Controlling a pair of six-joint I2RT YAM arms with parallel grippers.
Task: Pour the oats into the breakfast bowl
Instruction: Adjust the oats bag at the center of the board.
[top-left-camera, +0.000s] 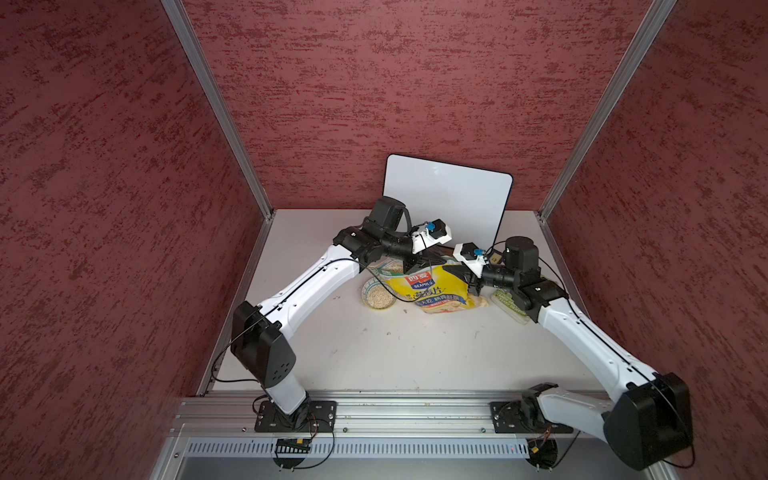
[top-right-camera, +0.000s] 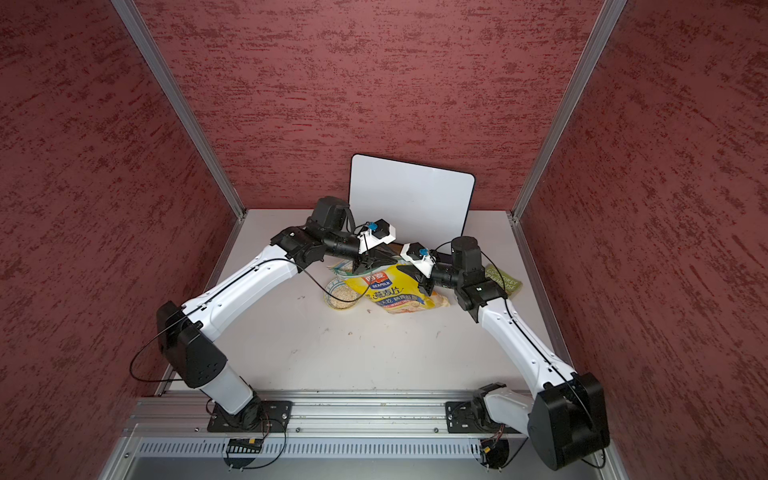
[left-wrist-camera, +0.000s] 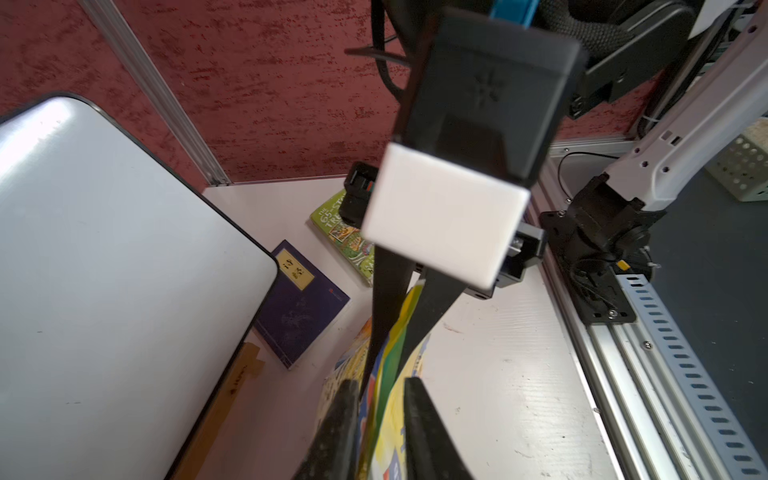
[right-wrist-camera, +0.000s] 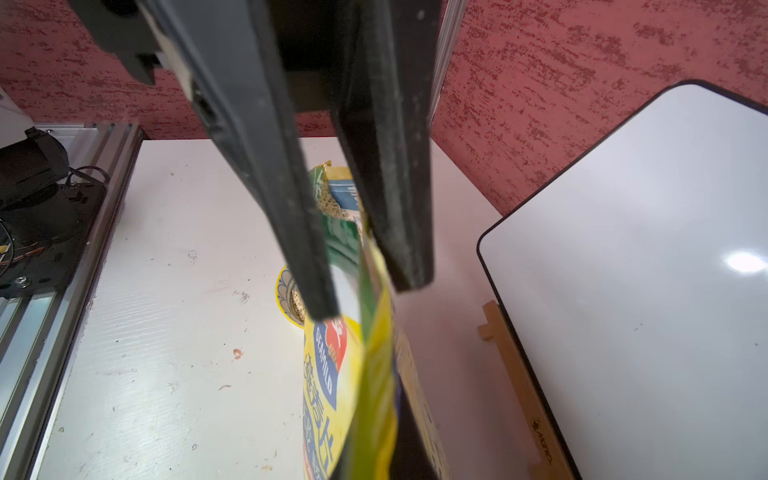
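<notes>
Because likely soft, slippery and bottom-heavy, take pouch (right-wrist-camera: 353, 395) by its top seam: pinched there in closed right gripper (right-wrist-camera: 370, 299), loose between jaws of part-open left gripper (left-wrist-camera: 380, 384); bowl (right-wrist-camera: 282, 286) of oats (top-left-camera: 379, 299) below the jaws.

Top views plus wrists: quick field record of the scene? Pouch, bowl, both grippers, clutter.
target: small round bowl with blue-green patterned rim, holding pale oat flakes
source: large yellow SEAMILD stand-up pouch, tilted, mouth end beside that bowl
right arm: right gripper shut on the pouch's top edge
left arm: left gripper jaws parted either side of the pouch's edge
clutter: green paperback book, dark blue book, white board at the back
</notes>
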